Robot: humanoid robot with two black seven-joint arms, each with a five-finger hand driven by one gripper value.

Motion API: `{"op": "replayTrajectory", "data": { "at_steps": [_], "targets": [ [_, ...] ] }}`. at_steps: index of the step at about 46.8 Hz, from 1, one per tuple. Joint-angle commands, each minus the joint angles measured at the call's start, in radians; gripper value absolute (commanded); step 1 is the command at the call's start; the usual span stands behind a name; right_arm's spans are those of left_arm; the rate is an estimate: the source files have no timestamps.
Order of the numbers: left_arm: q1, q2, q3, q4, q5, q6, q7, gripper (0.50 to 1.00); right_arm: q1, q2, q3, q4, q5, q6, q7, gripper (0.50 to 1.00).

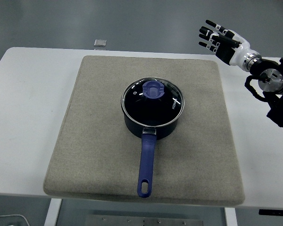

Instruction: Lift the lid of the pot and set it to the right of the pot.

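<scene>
Right hand (220, 41) up at the far right corner, above the bench's far edge, fingers (208, 33) spread and straight, pointing left, holding nothing. Its black arm (273, 89) comes in from the right edge, wrist section white and silver. Hand is well apart from the pot, clear of the mat's far right corner.

Grey mat (85, 141) covers the middle of the white bench (28, 103). Pot (151, 120) sits upright near the mat's centre, dark body, silver rim. Pot lid (152, 100) is on the pot, seated flat, glass with metal rim, blue knob (153, 89) in the middle. Small white print on the lid's right side, too small to read. Blue handle (145, 162) runs from the pot's near side straight toward the near edge of the mat, tilted slightly left, end has a hanging hole.

Mat area right of the pot is bare fabric. Small grey square object (100, 43) lies beyond the bench's far edge, upper left of the mat; cannot tell what it is.
</scene>
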Motion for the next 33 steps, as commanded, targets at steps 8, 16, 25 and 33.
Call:
{"op": "replayTrajectory", "data": {
  "at_steps": [8,16,25,33],
  "targets": [
    [0.000,0.000,0.000,0.000,0.000,0.000,0.000,1.000,0.049,-0.080,0.001,0.159,-0.206,-0.008,0.053,0.907],
    [0.000,0.000,0.000,0.000,0.000,0.000,0.000,1.000,0.082,-0.149,0.014,0.305,-0.442,-0.012,0.130,0.907],
    [0.000,0.000,0.000,0.000,0.000,0.000,0.000,1.000,0.092,-0.202,0.014,0.427,-0.628,-0.010,0.137,0.907],
    [0.000,0.000,0.000,0.000,0.000,0.000,0.000,1.000,0.096,-0.238,0.012,0.535,-0.795,-0.009,0.154,0.907]
  ]
}}
